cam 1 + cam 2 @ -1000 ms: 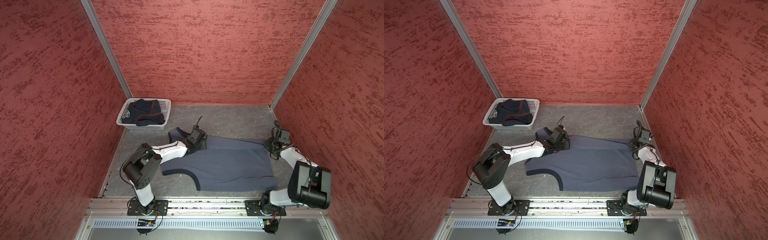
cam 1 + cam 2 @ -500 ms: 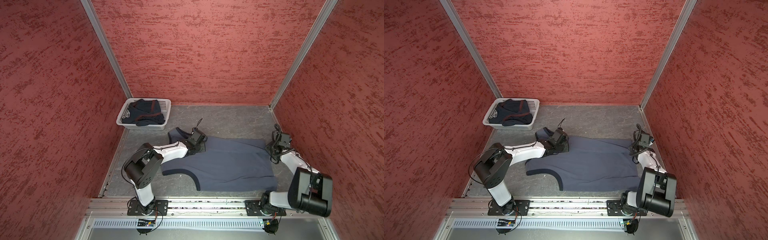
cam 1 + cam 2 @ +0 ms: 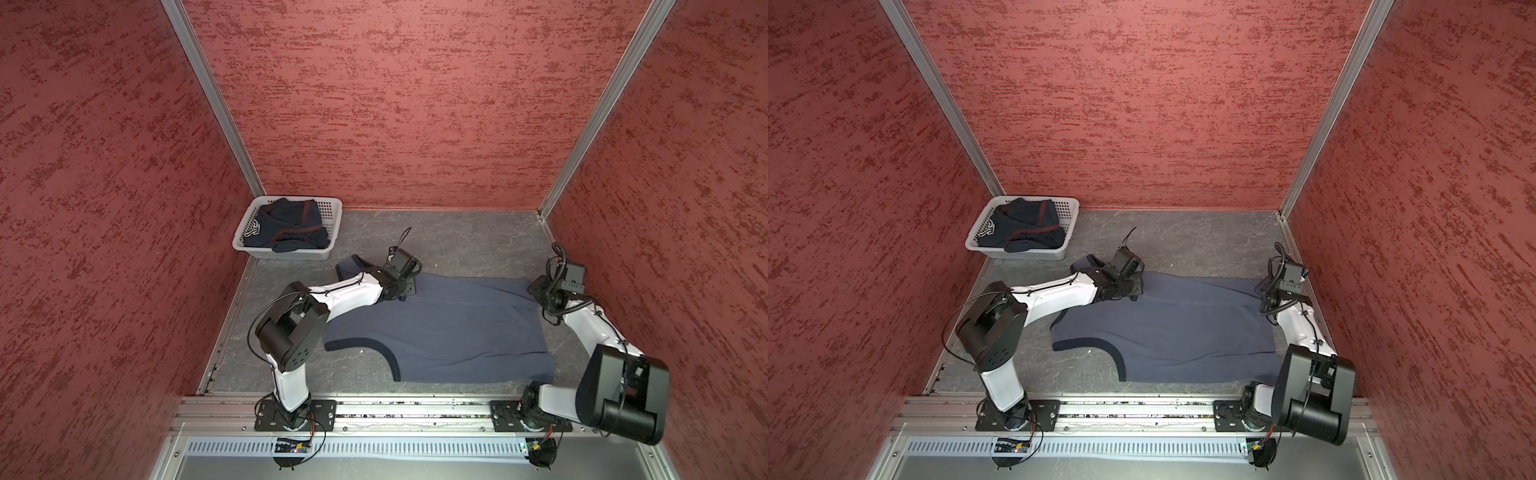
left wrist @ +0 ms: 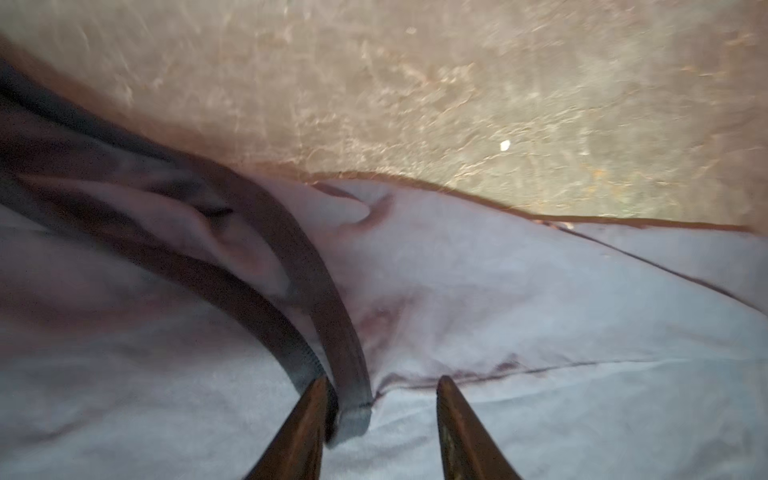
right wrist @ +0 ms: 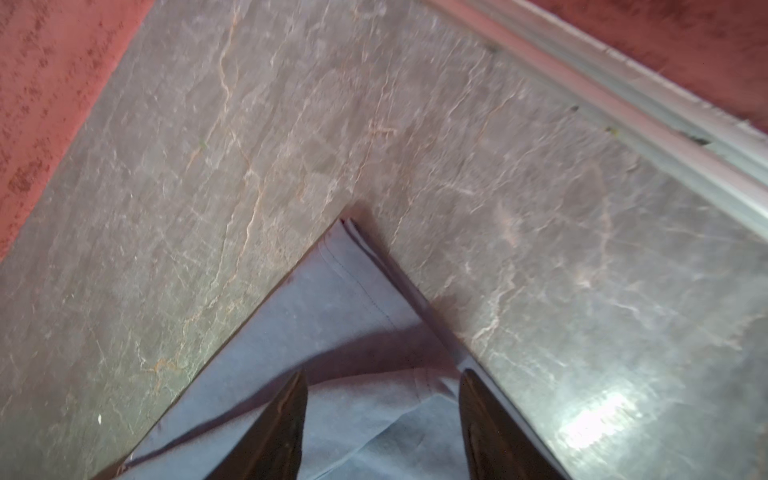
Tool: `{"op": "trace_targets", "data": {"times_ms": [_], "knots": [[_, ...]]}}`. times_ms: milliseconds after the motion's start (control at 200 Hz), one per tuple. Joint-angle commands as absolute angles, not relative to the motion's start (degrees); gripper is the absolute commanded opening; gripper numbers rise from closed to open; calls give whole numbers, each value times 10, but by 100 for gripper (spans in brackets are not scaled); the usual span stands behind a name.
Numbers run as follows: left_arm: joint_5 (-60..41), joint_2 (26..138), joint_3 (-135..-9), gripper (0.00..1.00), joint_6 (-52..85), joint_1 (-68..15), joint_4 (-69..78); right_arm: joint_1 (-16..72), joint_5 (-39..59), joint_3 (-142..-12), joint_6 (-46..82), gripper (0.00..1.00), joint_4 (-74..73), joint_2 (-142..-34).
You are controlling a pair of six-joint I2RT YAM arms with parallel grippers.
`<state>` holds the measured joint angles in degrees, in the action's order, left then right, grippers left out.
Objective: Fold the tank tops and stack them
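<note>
Zero garments are folded or stacked: the slate-blue top (image 3: 457,328) lies spread under the left gripper (image 4: 383,379) and right gripper (image 5: 383,373), both part-open and empty, the navy top (image 3: 286,226) bunched in the basket (image 3: 291,252) beyond the left gripper.

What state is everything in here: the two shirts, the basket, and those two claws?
slate-blue tank top: spread out on the table, unfolded.
navy tank top: crumpled in the white basket.
white basket: upright, holding the navy top.
left gripper: open, dark trim between its jaws.
right gripper: open, above the blue top's hem corner.
</note>
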<state>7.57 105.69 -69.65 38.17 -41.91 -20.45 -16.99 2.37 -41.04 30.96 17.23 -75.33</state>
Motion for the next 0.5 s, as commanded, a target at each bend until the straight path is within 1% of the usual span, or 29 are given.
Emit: {"op": "trace_targets", "data": {"times_ms": [0,60,105,180,306,396,421,496], "knots": [[68,1082,-710,47,399,-418,-245,-157,53,-420,299,60,156,-767],[59,1085,-709,46,399,-418,-239,-150,50,-422,297,60,156,-771],[54,1087,-709,42,399,-418,-233,-146,44,-424,297,60,156,-776],[49,1087,-705,33,397,-419,-225,-143,45,-425,298,61,155,-786],[42,1080,-696,14,396,-417,-214,-140,55,-422,308,61,151,-809],[39,1062,-679,2,395,-416,-195,-140,36,-417,320,61,161,-822],[38,1054,-672,0,395,-415,-190,-141,29,-414,324,61,163,-824],[41,1024,-648,0,394,-418,-172,-141,10,-407,335,60,171,-824]]}}
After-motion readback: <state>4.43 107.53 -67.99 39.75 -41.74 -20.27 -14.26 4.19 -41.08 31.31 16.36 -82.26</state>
